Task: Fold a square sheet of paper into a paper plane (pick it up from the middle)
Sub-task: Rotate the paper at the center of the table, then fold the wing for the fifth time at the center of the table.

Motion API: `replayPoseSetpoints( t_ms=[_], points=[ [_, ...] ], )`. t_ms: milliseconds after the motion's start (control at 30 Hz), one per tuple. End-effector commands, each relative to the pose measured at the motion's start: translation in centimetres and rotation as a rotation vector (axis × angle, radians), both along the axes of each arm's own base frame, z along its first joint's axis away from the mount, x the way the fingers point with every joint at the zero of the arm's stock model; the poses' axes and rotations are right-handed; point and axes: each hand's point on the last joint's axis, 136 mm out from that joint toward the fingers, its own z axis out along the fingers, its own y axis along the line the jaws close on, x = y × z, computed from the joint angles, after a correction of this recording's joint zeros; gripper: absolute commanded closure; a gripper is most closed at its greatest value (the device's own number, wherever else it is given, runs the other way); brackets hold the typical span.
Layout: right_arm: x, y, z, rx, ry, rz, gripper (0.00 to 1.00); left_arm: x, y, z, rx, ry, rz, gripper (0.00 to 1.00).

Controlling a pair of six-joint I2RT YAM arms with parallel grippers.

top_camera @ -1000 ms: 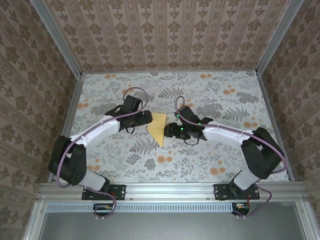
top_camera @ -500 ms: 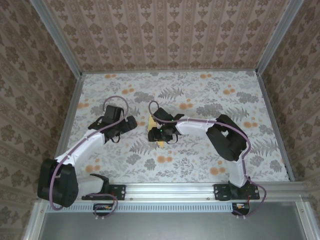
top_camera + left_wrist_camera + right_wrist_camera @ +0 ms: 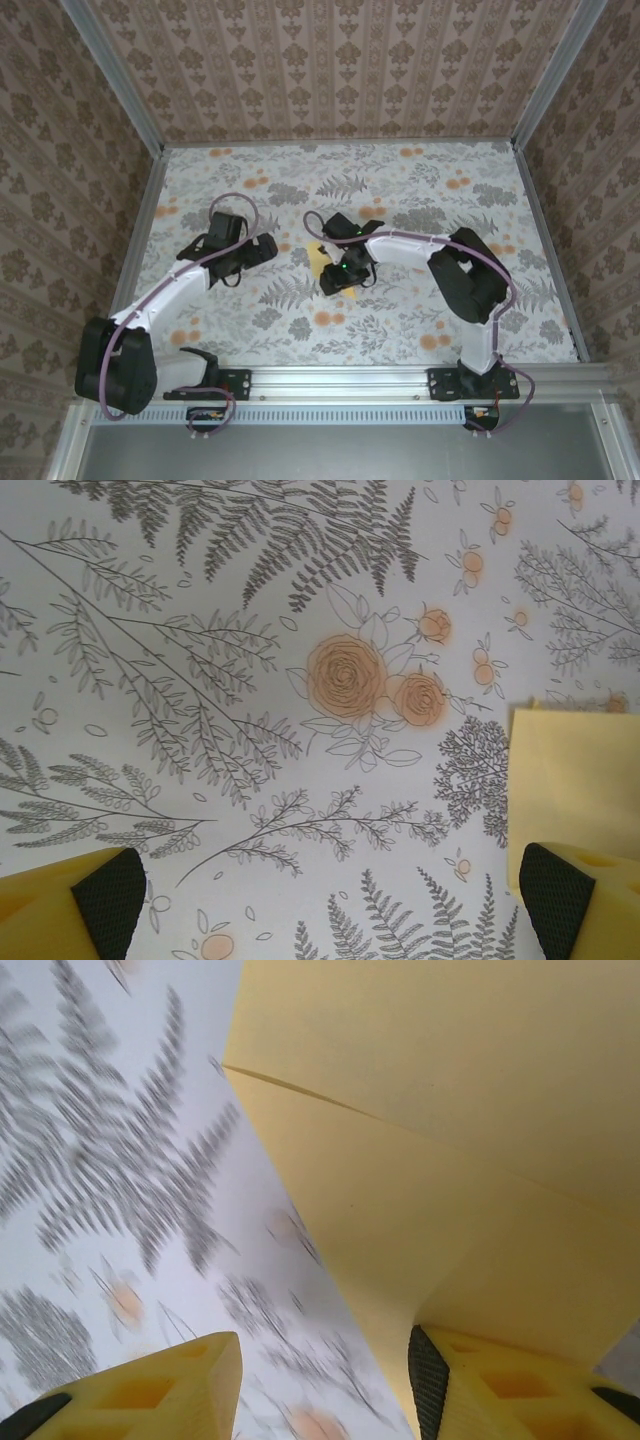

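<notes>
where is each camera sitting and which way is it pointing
Top external: above and behind the arm bases, looking down on the flowered table, both arms, the left gripper, the right gripper and the yellow paper.
Left wrist: on the left wrist, facing down at the table; its fingertips stand wide apart at the bottom corners.
Right wrist: on the right wrist, low, close against the paper; its fingertips at the bottom edge.
Shared: all three views show the yellow paper.

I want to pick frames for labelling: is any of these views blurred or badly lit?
Right wrist view: the table's print is smeared by motion, while the yellow paper reads clearer. Left wrist view: sharp, evenly lit, no glare. Top external view: even light, only faint shadows.
</notes>
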Motion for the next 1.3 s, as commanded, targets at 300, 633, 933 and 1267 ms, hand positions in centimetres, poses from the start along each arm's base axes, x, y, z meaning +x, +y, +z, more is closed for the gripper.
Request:
replayPoseSetpoints(
  t_ms=[300,633,933,1267],
  points=[
    [4.1,-0.1,4.6,0.211,-0.136,-0.566,0.51,-1.3,-4.6,-0.5,-0.163,0.031,-0.087,0.02],
    [4.4,-0.9,1.1,0.141,-0.083,-0.668,0.54,-2.3,-11.6,-1.9,-0.339,0.122,-0.17,0.18],
    [3.8,-1.8,-1.7,0.145,-0.008,-0.697,0.58,-2.6,-14.5,-3.0,-0.382,0.177,-0.196,0.3],
    [3.4,-2.6,-2.7,0.309,0.088,-0.738,0.58,-2.8,-16.5,-3.8,-0.438,0.22,-0.194,0.34]
  ],
)
